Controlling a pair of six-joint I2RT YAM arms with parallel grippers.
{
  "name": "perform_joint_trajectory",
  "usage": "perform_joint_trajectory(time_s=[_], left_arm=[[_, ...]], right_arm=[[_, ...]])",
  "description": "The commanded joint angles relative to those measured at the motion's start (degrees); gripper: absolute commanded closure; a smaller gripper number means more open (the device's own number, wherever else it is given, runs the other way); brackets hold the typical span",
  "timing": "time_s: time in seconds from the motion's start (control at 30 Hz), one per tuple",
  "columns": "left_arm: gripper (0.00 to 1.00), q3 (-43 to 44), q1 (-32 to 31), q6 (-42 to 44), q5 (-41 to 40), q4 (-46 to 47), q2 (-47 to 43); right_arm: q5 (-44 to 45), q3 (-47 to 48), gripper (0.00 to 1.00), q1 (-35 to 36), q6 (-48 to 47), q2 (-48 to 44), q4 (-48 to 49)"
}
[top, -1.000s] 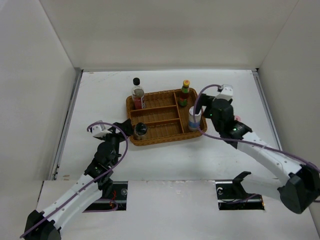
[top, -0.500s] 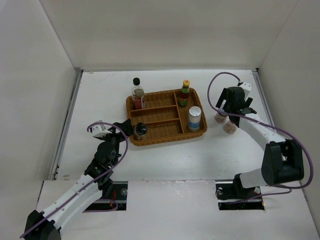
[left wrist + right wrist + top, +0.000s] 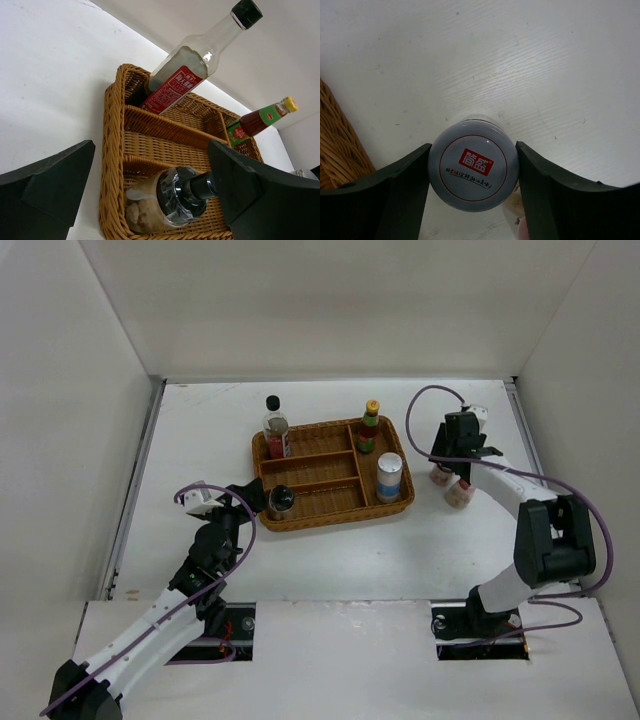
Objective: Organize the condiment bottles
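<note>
White table (image 3: 200,440), plain white walls around it. Four condiment bottles (image 3: 275,430) stand in the wicker tray (image 3: 330,517). The left pincer (image 3: 150,150) gapes wide before the dark-lidded jar (image 3: 167,200). The right pincer (image 3: 472,147) clasps the pale-lidded jar (image 3: 473,164) on the table beside the tray, the jar's body hidden under its lid.

Tray (image 3: 112,150): woven wicker, rough, brown. Black-capped bottle (image 3: 195,65): clear glossy glass, red paper-like label. Pale-lidded jar (image 3: 474,165): lid smooth, glossy, printed. Table (image 3: 545,60): matt white, faint grain. Right gripper (image 3: 472,150) fingers (image 3: 385,200): matt black plastic.
</note>
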Motion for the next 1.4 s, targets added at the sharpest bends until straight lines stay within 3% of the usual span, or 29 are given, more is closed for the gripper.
perform_joint_trajectory(time_s=[0.0, 0.17, 0.37, 0.6, 0.9, 1.13, 1.37], left_arm=[[0.0, -0.3, 0.4, -0.6, 0.8, 2.2, 0.3], [0.0, -0.5, 0.5, -0.6, 0.4, 2.4, 0.5], [0.0, -0.6, 0.6, -0.6, 0.2, 2.2, 0.1], [0.0, -0.7, 0.7, -0.6, -0.5, 2.1, -0.8], [0.0, -0.9, 1.1, -0.6, -0.6, 2.0, -0.6], [0.0, -0.8, 1.3, -0.6, -0.2, 0.8, -2.0], [0.0, -0.7, 1.3, -0.6, -0.3, 0.3, -2.5]], right_arm=[[0.1, 4.2, 0.37, 0.1, -0.7, 0.6, -0.3], [4.1, 7.1, 0.48, 0.1, 0.2, -2.1, 4.6], [5.9, 10.5, 0.5, 2.2, -1.9, -9.6, 9.6], [4.8, 16.3, 0.49, 15.8, -4.3, -14.2, 9.1], [0.2, 28.5, 0.5, 34.1, -4.1, -0.7, 8.2], [-2.0, 37.3, 0.5, 38.3, -4.0, 13.9, 6.5], [-2.9, 37.6, 0.49, 38.6, -3.7, 20.4, 5.5]])
